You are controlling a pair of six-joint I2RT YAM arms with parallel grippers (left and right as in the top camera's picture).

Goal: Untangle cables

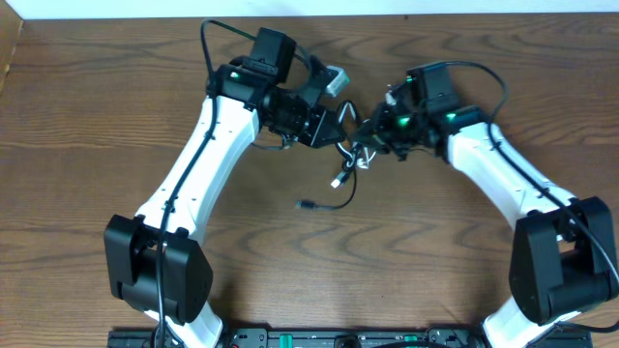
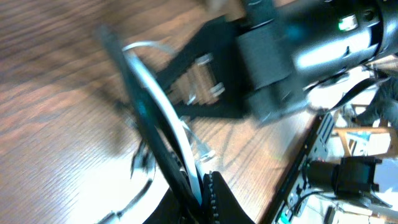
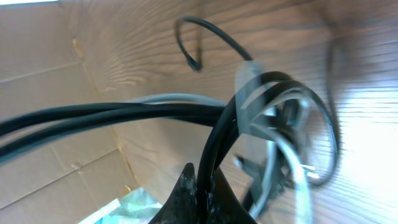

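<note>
The overhead view looks straight down from well above, taking in most of the counter (image 1: 97, 145); both wrist views sit very near, slanting low over the wood; all three share the tangled cables (image 1: 350, 157) mid-counter.

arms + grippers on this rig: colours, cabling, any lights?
Both are alike. The left arm and right arm have white links, bulky black joint housings and a thick black wire running along each. The left gripper and right gripper are black, with fingers that taper to points. Green lights glow near both wrists.
</note>
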